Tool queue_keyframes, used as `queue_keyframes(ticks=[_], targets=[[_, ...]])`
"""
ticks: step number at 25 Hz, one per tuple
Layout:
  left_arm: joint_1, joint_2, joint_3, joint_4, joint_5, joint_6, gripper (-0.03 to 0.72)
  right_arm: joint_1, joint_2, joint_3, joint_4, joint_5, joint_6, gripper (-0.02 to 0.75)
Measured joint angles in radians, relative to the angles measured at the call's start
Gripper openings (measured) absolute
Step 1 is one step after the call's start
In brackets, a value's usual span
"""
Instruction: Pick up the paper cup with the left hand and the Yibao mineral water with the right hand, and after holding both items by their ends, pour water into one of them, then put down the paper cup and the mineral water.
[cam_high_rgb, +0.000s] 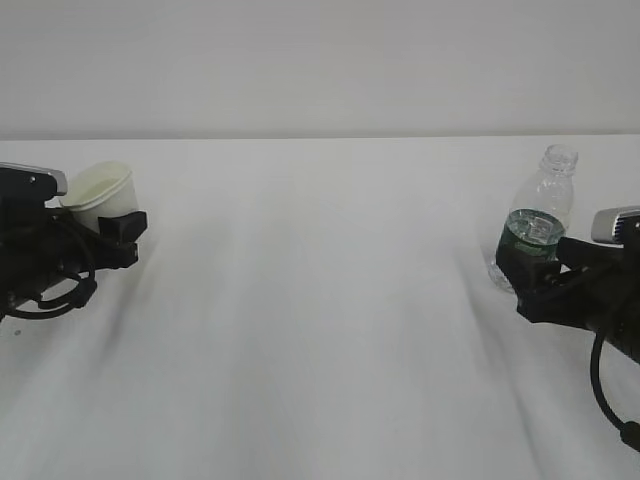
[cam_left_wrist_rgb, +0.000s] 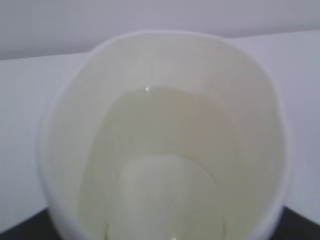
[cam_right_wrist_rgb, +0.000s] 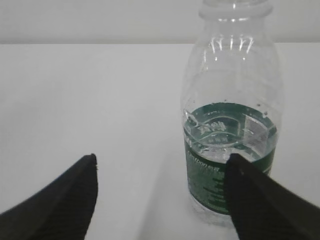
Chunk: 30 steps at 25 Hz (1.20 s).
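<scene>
While the left hand (cam_high_rgb: 118, 232) sits mostly cut off at the tabletop's (cam_high_rgb: 320, 300) left edge, it grips the paper cup (cam_high_rgb: 100, 192), tilted and lifted there. Its wrist view is filled by the cup's (cam_left_wrist_rgb: 165, 150) blurred inside with some liquid, the fingertips dark blurs at the bottom corners. Near the right edge the water bottle (cam_high_rgb: 538, 225) stands upright, capless. From outside, the right hand (cam_high_rgb: 528, 268) overlaps its label band; the wrist view shows this hand (cam_right_wrist_rgb: 160, 195) spread open, one finger (cam_right_wrist_rgb: 260, 195) crossing the bottle (cam_right_wrist_rgb: 231, 130), whose neck is cut off; contact unclear.
</scene>
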Motion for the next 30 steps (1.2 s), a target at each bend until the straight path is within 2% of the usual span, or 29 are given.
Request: queue_keyframes(ticks=[18, 30], targets=[[0.0, 0.002, 0.0, -0.032, -0.036, 0.028, 0.417, 0.0, 0.0, 0.0, -0.004, 0.0, 0.0, 0.592], [0.0, 0.088, 0.0, -0.048, -0.082, 0.03, 0.417, 0.0, 0.0, 0.0, -0.004, 0.0, 0.0, 0.592]])
